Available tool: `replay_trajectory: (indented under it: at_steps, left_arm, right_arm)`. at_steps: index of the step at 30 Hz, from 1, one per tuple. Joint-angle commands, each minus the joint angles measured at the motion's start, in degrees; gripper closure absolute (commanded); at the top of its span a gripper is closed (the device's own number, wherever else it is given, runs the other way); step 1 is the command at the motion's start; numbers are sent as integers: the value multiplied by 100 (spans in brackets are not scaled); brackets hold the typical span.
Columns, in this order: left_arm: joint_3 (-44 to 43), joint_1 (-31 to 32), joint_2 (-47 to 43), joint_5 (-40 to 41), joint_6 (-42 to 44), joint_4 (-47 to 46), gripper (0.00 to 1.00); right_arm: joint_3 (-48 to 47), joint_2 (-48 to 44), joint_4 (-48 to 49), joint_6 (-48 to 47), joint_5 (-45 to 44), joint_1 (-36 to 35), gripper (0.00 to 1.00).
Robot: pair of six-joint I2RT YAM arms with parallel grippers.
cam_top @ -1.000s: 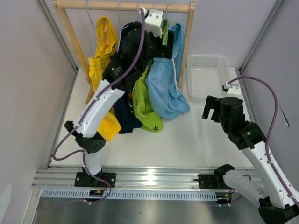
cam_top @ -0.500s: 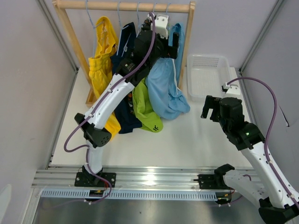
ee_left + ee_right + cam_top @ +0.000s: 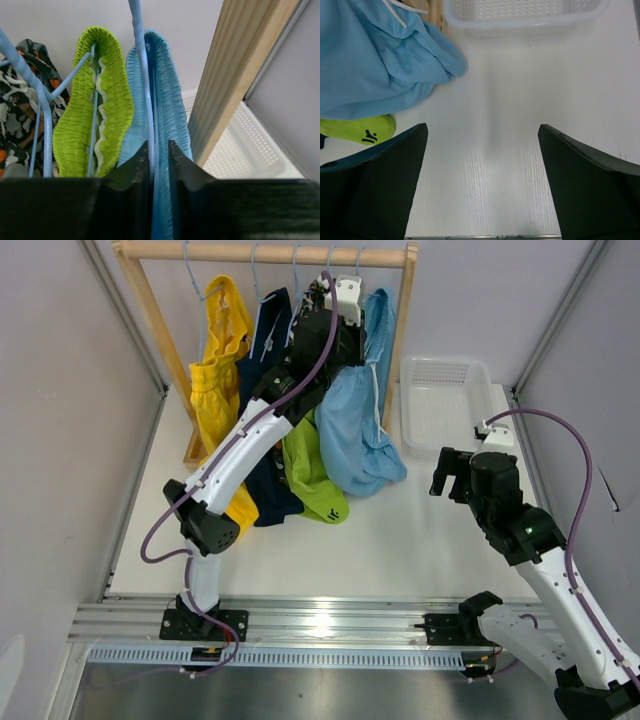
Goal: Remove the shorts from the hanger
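Note:
Several pairs of shorts hang on wire hangers from a wooden rail (image 3: pixel 265 252): yellow (image 3: pixel 215 380), navy (image 3: pixel 268 325), lime green (image 3: pixel 305 465) and light blue shorts (image 3: pixel 355 435). In the left wrist view an orange-black-white patterned pair (image 3: pixel 15 100) shows at the far left. My left gripper (image 3: pixel 159 150) reaches up just under the rail (image 3: pixel 360 330). Its jaws are pinched on the light blue waistband (image 3: pixel 167 100) together with the pale blue hanger wire (image 3: pixel 140 40). My right gripper (image 3: pixel 482 145) is wide open with nothing in it, above the table at the right (image 3: pixel 450 475).
A white perforated basket (image 3: pixel 445 400) stands at the back right, beside the rack's right wooden post (image 3: pixel 240 75). The hems of the light blue (image 3: pixel 380 60) and lime green shorts (image 3: pixel 360 131) lie on the table. Grey walls close in both sides.
My left gripper has moved down and right to the hanger tops, then closed from wide open onto the light blue waistband and hanger wire. The right arm has not moved.

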State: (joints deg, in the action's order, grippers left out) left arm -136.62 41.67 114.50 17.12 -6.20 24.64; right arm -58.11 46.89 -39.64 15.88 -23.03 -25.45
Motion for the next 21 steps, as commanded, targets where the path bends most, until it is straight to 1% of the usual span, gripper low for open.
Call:
replay_trajectory:
  at_steps: [1,2,3,5,7,12,17,21]
  left_arm:
    - [-181,-1,99,98,-66,-100,79]
    - [-198,-1,116,81,-57,-83,84]
    - [-207,-1,125,54,-57,-56,85]
    - [-208,-1,143,28,-57,22,94]
    - [-216,-10,169,-25,-40,84,100]
    - [-216,-1,-14,-166,118,50,100]
    - [-970,-45,-190,45,399,190,100]
    - [-911,-54,-638,142,558,41,100]
  right_arm:
    - [27,-102,211,20,-18,-30,1]
    - [27,-128,211,29,-26,-39,1]
    - [36,-137,211,29,-44,-30,1]
    - [36,-145,220,20,-53,-30,1]
    - [54,-154,228,29,-44,-30,1]
    - [98,-154,255,38,-35,-30,1]
    - [115,-198,299,47,-44,-39,0]
    - [133,-216,334,56,-44,-39,1]
